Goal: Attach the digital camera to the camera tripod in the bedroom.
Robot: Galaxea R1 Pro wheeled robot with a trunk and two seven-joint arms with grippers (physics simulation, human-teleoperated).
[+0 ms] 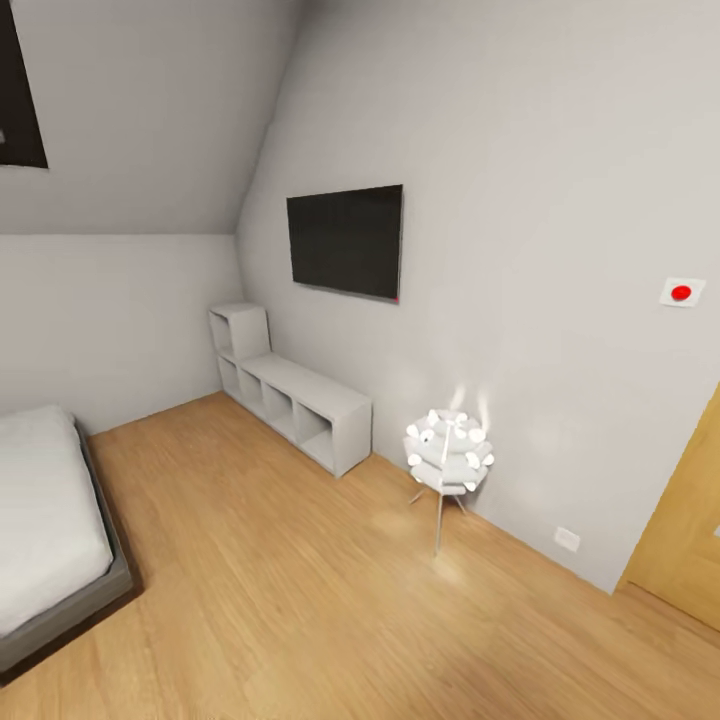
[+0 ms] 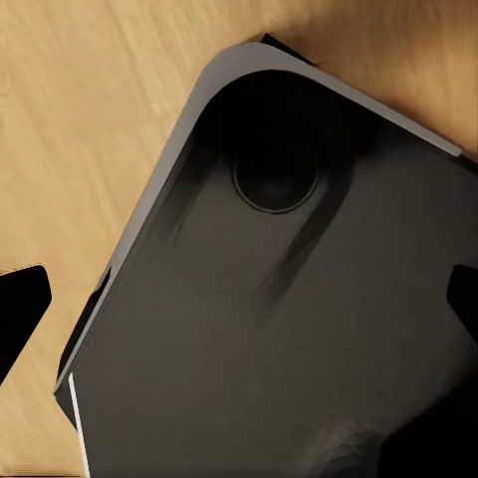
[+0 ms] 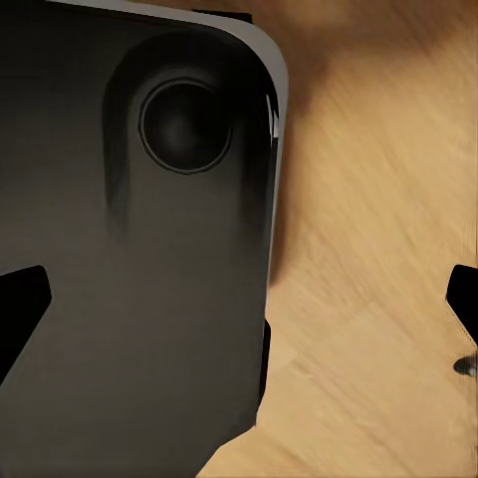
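Head view: bedroom with plank floor, bed near left, white shelving along the far wall under a dark screen, a lit floor lamp to its right, wooden door at right edge. No camera or tripod seen here; judged early, the robot on its way.

Left wrist view: left pincer spread, nothing between the tips, above the robot's dark base.

Right wrist view: right pincer spread, empty, over the base and floor.

Left to do: find both, grasp the camera, mount it.
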